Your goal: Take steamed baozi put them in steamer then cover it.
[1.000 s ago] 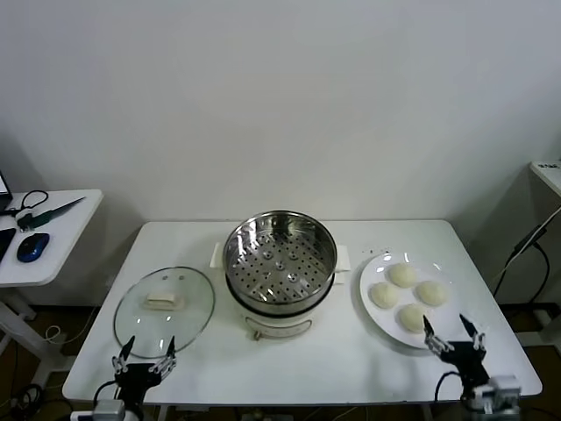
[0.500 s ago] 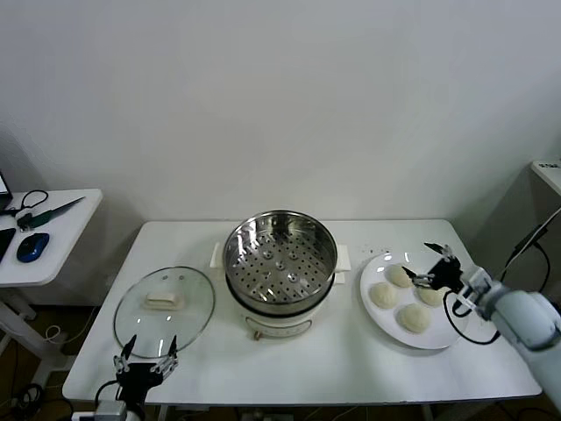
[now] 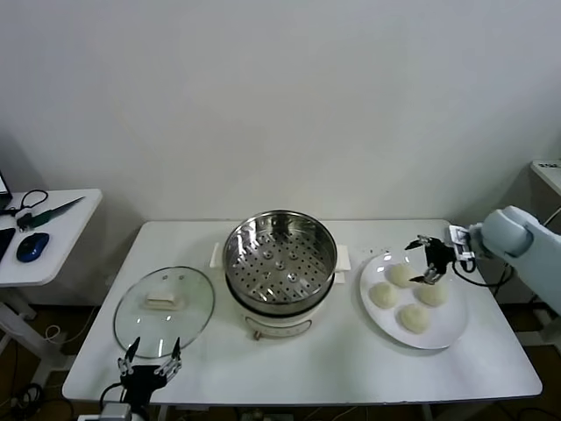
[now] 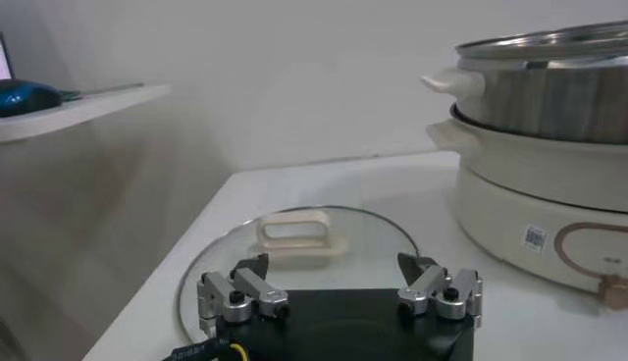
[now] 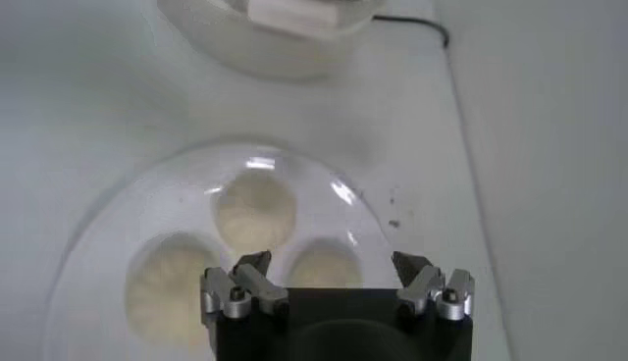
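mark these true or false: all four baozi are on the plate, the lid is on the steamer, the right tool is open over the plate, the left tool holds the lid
1. All four steamed baozi lie on the white plate: true.
2. The cover is on the steamer: false, it lies flat on the table beside the steamer, which is empty.
3. The right tool is open above the plate: true.
4. The left tool holds the cover: false, it is open at the table's front edge, holding nothing.

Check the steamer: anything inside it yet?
Nothing visible: the steamer shows only its bare perforated tray. All four baozi sit on the plate. The near inner wall is hidden by the rim.
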Controlling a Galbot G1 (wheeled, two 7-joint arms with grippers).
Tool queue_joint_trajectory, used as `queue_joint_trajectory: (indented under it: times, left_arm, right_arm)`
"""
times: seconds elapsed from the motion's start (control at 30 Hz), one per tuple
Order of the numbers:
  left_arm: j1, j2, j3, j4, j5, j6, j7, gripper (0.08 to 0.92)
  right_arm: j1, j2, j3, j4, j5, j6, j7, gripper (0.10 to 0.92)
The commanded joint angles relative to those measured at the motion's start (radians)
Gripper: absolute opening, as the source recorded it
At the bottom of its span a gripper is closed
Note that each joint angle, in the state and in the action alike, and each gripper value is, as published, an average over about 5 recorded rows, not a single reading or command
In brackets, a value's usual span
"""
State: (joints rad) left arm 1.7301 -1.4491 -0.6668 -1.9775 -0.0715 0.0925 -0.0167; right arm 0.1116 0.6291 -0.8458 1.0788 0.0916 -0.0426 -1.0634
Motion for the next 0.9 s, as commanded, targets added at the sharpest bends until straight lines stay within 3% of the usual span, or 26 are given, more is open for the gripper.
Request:
queue_joint_trajectory:
  times: [0.03, 0.63, 0.9]
  left_arm:
    - [0.001, -0.004, -0.001, 0.002, 0.001, -0.002, 0.0, 0.823]
    - [-0.006, -0.009, -0.001, 0.021, 0.004, -0.005, 0.0, 0.823]
    - [-0.007, -0.01, -0.001, 0.019, 0.004, -0.006, -0.002, 0.823]
  right_arm:
    - [0.22, 0.106, -0.286, -0.182, -0.005, 0.003, -0.095, 0.823]
    - [-0.014, 0.311, -0.087, -0.406, -0.137, 0.007, -0.017, 0.82]
    - [-0.03, 0.343, -0.047, -0.44, -0.156, 0.017, 0.013, 0.724]
